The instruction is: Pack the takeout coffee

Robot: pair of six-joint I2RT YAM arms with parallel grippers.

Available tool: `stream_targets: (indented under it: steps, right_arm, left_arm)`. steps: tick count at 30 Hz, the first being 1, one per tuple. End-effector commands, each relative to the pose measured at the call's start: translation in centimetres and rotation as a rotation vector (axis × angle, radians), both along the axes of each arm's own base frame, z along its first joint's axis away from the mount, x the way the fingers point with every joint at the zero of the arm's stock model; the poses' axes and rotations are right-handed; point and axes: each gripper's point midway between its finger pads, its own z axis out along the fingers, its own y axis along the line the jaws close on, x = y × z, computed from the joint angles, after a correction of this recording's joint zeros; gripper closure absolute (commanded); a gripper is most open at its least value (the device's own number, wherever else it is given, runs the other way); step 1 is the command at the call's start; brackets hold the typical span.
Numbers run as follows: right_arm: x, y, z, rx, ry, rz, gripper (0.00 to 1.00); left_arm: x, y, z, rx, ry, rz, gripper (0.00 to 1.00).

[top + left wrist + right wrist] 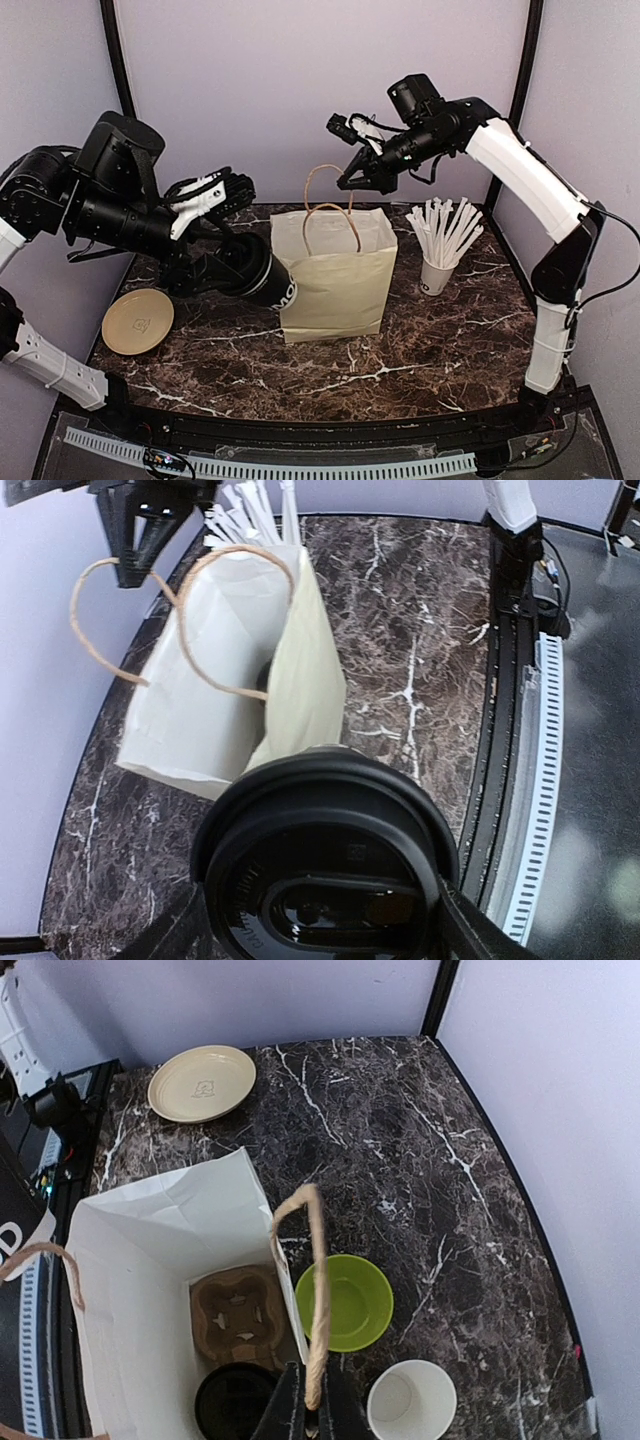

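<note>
My left fingers point(475, 935) grasp a tilted black lidded paper cup point(262, 280) beside the tan paper bag point(335, 280); my raised right fingers point(285, 1415) pinch its handle point(316, 1300); a cardboard carrier point(238, 1310) sits inside.

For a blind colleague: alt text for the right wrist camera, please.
The right claw pinches one brown twine handle of an open cream paper bag, seen from above; inside sit a brown cardboard cup carrier and a black-lidded coffee cup. On the dark marble table stand a lime-green bowl, white paper cup and beige plate.
</note>
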Motion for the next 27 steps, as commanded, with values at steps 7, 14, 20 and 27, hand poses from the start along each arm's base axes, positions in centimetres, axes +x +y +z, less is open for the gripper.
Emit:
stream_targets:
  steps: [7, 14, 20, 27]
  right_arm:
    - [-3.4, -2.0, 4.4, 0.081, -0.057, 0.011, 1.00]
    - [-4.9, -2.8, 3.5, 0.073, -0.053, 0.020, 1.00]
    - [-6.0, -3.3, 3.3, 0.082, -0.044, 0.028, 1.00]
    - [-7.5, -4.0, 3.5, 0.098, -0.027, 0.048, 1.00]
  left_arm:
    - [4.2, 2.1, 8.9, -0.166, -0.311, 0.193, 0.44]
    - [5.0, -0.2, 10.8, -0.231, -0.387, 0.159, 0.44]
    - [4.5, -2.3, 9.9, -0.231, -0.354, 0.089, 0.44]
    - [3.5, -4.9, 8.1, -0.233, -0.293, -0.010, 0.44]
